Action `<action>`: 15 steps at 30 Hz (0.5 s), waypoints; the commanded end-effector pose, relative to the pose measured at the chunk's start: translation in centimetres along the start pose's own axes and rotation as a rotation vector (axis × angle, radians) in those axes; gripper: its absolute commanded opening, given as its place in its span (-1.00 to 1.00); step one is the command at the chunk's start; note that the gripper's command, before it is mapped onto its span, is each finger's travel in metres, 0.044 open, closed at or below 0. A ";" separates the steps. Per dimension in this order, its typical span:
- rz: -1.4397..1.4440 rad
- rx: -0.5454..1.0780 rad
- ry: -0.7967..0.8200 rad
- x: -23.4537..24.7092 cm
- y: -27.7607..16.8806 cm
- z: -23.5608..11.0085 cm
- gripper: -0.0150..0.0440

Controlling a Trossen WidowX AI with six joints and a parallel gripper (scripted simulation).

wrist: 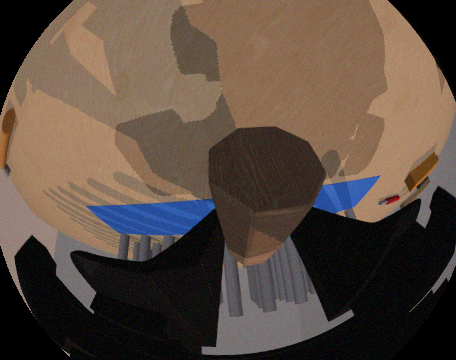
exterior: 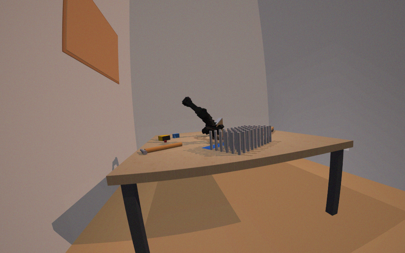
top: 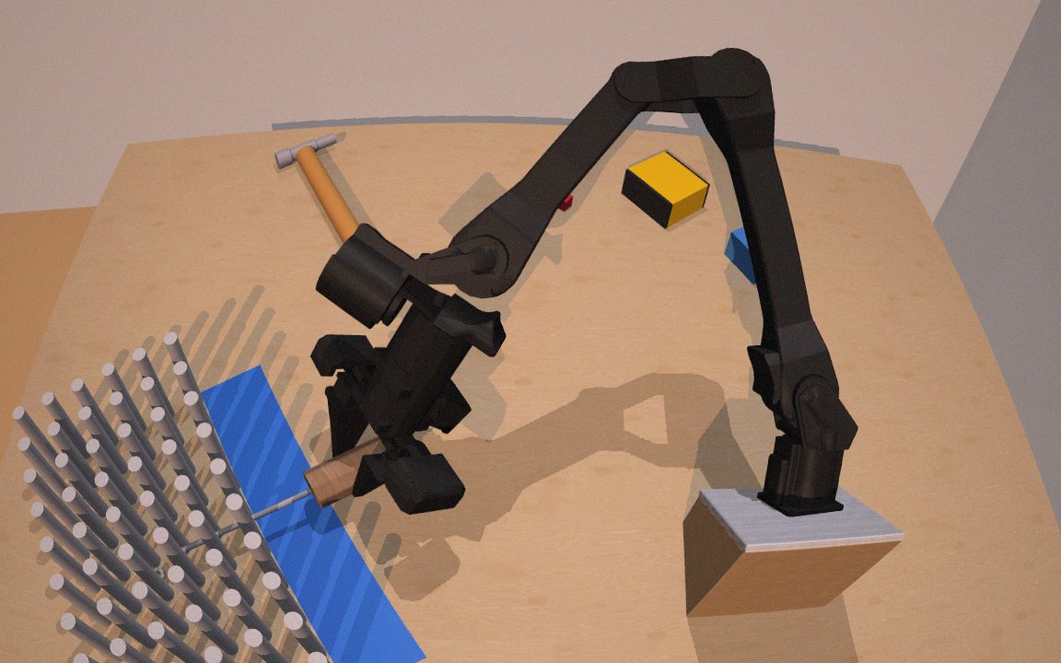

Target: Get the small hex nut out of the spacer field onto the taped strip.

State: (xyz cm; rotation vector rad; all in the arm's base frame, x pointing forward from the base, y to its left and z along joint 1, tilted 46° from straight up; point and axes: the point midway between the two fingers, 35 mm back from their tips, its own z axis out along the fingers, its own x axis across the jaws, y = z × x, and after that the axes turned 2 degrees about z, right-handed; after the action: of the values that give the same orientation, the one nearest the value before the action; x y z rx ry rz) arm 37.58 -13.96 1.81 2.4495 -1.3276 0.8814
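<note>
My gripper (top: 365,463) (exterior: 211,129) (wrist: 252,211) is shut on the brown wooden handle (top: 328,482) (wrist: 268,187) of a hook tool. It hangs low over the table just in front of the blue taped strip (top: 336,576) (exterior: 208,147) (wrist: 148,216). The tool's thin metal rod (top: 278,505) crosses the strip and reaches in between the front rows of the standing grey spacers (top: 122,494) (exterior: 244,138) (wrist: 275,280). The spacers all stand upright. The rod's tip and the hex nut are hidden among the spacers.
A hammer (top: 324,189) (exterior: 163,147) with an orange handle lies at the back left. A yellow block (top: 666,188) (exterior: 164,137), a blue block (top: 739,247) (exterior: 175,135) and a small red piece (top: 567,202) lie at the back right. The arm's base stands on a pedestal (top: 782,560) at the front right.
</note>
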 end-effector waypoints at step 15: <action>0.008 0.008 0.010 0.2 -1.4 0.6 -0.49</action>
State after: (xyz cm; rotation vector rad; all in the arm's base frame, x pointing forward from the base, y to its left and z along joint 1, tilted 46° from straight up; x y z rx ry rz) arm 38.46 -13.67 1.38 2.4495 -1.3279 0.8818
